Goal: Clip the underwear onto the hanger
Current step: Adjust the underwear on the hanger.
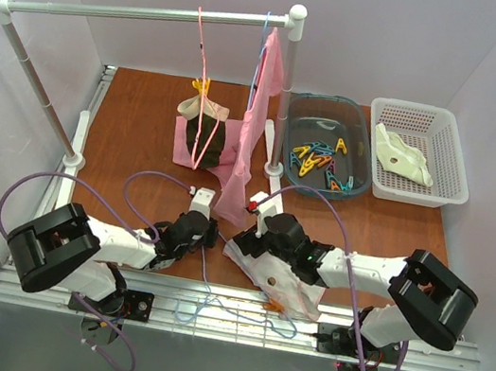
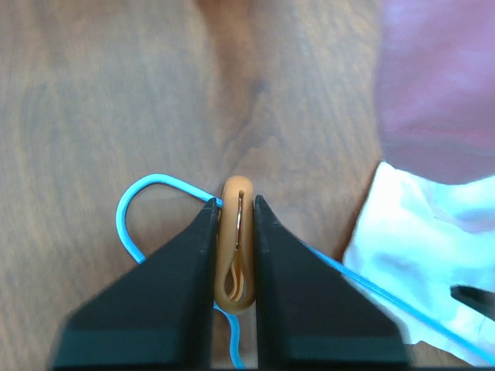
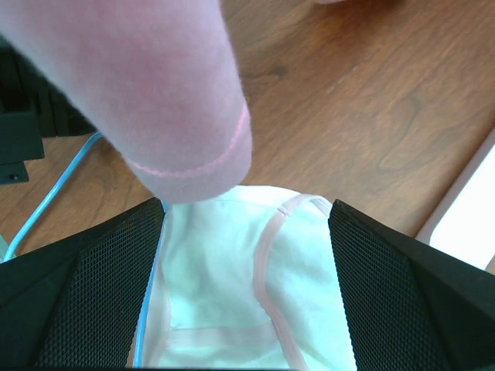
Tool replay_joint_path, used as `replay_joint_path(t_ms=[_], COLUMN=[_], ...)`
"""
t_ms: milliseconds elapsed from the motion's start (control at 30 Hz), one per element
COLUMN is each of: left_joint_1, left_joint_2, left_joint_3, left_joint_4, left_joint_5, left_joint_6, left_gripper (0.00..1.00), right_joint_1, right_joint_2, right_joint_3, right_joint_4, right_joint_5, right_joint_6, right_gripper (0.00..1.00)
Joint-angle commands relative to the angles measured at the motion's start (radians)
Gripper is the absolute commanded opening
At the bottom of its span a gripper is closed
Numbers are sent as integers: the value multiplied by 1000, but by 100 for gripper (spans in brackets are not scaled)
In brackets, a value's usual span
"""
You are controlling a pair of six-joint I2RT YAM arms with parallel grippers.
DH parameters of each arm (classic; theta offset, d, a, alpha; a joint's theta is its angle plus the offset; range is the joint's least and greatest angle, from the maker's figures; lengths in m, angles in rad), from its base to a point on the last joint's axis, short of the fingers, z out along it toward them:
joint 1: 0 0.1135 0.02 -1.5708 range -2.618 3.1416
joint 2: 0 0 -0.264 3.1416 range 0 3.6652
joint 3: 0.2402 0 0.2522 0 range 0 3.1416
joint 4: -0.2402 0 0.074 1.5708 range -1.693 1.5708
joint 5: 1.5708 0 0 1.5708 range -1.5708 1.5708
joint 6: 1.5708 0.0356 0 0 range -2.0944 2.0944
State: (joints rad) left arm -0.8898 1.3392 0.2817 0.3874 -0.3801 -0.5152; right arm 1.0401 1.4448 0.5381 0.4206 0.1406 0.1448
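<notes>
I had the left gripper [image 2: 234, 212] clenched on an orange clip [image 2: 236, 255] beside the hanger [image 2: 128, 209] hook. The right gripper [image 3: 246, 209] hung spread over the underwear [image 3: 224, 301], which lay on the table [image 2: 93, 93] along the wire. I judged one clip was fastened already.

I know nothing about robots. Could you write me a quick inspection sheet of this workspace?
Surface: brown wooden table.
Job's things: underwear lies flat near the front; light-blue hanger lies along its edge, already clipped at one end.
Clutter: blue bin of coloured clips; white basket holding a cream garment; pink garment hanging on the rail.
Grippers: left gripper shut on an orange clip; right gripper open over the underwear.
Cables: purple cables loop over the table.
Surroundings: white walls.
</notes>
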Motion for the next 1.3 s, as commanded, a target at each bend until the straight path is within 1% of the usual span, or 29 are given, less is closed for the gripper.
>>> replay_joint_path(t_ms=[0,100,167,233,267,300,333,433,467,533,567,600,767,833,867,967,1000,1033,1067,1100,1167,1200,1267], left_joint_1=[-1,-3,-5,-5,-5,-3,-5,-5,-1,-1,-1,-1,-1,0,3,9,11,14,15,18,28,35,45], left_joint_2=[37,142,185,241,258,270,296,331,353,376,396,403,423,423,422,422,420,420,420,419,417,416,413], left_joint_3=[14,59,82,99,102,105,111,152,165,192,209,212,214,214,214,212,212,212,212,212,214,211,211], left_joint_4=[17,79,97,148,171,220,237,258,246,229,226,228,234,229,229,235,237,240,243,243,242,243,254], left_joint_5=[107,234,270,311,326,339,374,408,412,415,415,418,403,392,392,395,399,400,402,402,403,406,412], left_joint_6=[113,194,243,268,282,305,314,359,365,382,382,382,374,376,373,373,373,374,374,376,376,377,380], left_gripper=[5,1,0,0,0,0,0,0,0,0,0,0,0,0,0,0,0,0,0,0,0,0,0], right_joint_1=[-3,-5,-3,-3,-3,-5,-5,-6,-6,-6,-5,0,5,11,14,15,14,17,17,18,24,26,31], right_joint_2=[-35,-49,-69,-89,-113,-127,-138,-165,-170,-179,-194,-204,-282,-313,-340,-353,-348,-334,-325,-317,-305,-302,-310], right_joint_3=[-20,-35,-41,-55,-59,-63,-64,-37,-8,8,-15,-30,-134,-156,-167,-188,-194,-194,-194,-193,-187,-175,-150], right_joint_4=[24,12,-8,-23,-45,-57,-74,-184,-271,-339,-347,-350,-399,-404,-404,-411,-413,-417,-416,-416,-419,-419,-483], right_joint_5=[43,69,115,148,190,211,226,287,292,254,201,182,134,91,42,-21,-30,-57,-73,-84,-99,-99,-93], right_joint_6=[-10,4,21,35,42,59,65,102,113,128,128,127,206,222,228,233,233,233,236,237,243,246,254], right_gripper=[79,79,79,79,78,79,79,79,79,79,78,78,77,76,75,73,71,59,49,33,15,2,1])
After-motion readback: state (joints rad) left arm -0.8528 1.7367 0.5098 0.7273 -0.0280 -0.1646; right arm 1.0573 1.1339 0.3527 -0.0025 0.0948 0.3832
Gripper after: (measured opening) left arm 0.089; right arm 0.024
